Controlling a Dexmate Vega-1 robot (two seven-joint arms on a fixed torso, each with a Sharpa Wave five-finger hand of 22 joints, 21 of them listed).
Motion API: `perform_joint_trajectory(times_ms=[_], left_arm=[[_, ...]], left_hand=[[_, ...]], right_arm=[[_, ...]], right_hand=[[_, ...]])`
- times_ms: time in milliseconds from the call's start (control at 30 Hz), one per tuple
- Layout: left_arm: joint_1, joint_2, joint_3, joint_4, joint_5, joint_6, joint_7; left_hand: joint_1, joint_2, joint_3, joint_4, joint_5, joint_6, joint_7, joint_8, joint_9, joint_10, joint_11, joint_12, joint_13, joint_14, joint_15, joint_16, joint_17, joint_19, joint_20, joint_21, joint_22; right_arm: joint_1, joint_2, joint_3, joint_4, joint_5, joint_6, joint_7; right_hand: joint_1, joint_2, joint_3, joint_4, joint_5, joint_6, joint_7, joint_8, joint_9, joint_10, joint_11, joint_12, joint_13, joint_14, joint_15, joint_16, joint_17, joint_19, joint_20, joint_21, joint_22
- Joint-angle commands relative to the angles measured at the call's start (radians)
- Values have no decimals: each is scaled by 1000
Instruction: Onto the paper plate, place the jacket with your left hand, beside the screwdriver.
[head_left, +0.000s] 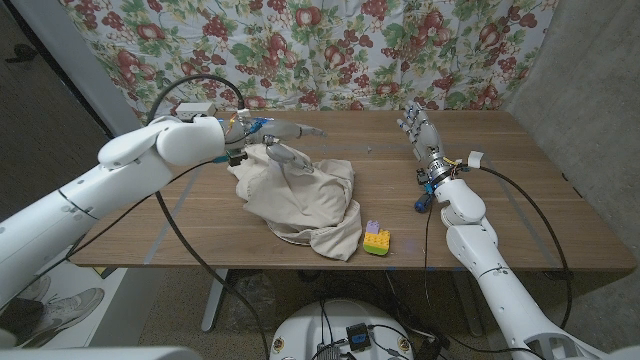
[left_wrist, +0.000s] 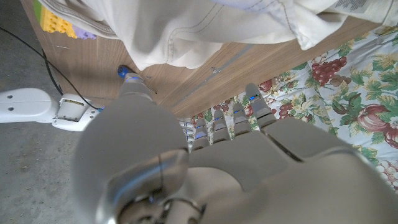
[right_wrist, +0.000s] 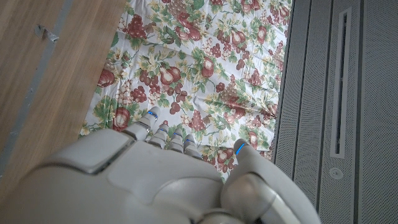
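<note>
head view: left hand (head_left: 262, 140), fingers spread and holding nothing, hovers just over the jacket (head_left: 305, 200).

Wooden table (head_left: 540, 190), seen from above. Toy block stack (head_left: 376, 240), green and yellow with a lilac piece on top, near the table's front edge. Floral curtain (head_left: 330, 50), printed with fruit and leaves, hanging behind the table's far edge. Grey wall panel (right_wrist: 348, 93) beside the curtain.
</note>
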Motion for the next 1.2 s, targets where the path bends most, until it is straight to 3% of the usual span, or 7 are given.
perform_joint_trajectory(times_ms=[33, 733, 1200], left_arm=[[23, 8, -32, 9, -19, -31, 38], [43, 6, -63, 57, -39, -121, 89], [15, 0, -70, 130, -57, -226, 89]], left_hand=[[-6, -6, -8, 1, 9, -6, -4, 5, 0, -4, 0, 5, 0, -12, 8, -3, 2, -10, 1, -4, 4], [-18, -16, -25, 7, 20, 3, -1, 10, 0, -14, 2, 8, -8, -28, 16, -1, 0, -19, 1, -21, 5], [-23, -15, -37, 11, 34, -22, -5, 3, -1, -59, 9, -1, -19, -39, 21, 3, 0, -24, 1, -39, 6]], right_arm=[[-11, -7, -1, -33, -21, -20, -21], [-73, -20, 5, -145, -74, -61, -81], [-92, -10, -8, -184, -117, -80, -125]], right_hand=[[0, 1, 9, 1, 1, 3, 0, 4, 3, 0, -1, 1, 3, 2, -2, 0, 4, 11, -33, 2, 3], [-2, -1, 7, 1, 1, 4, 1, 4, 3, 4, 0, 2, 3, 3, -2, 0, 4, 12, -33, 2, 3], [-3, -2, 6, 1, 1, 5, 1, 4, 3, 4, 0, 1, 3, 3, -1, 0, 4, 13, -32, 2, 3]])
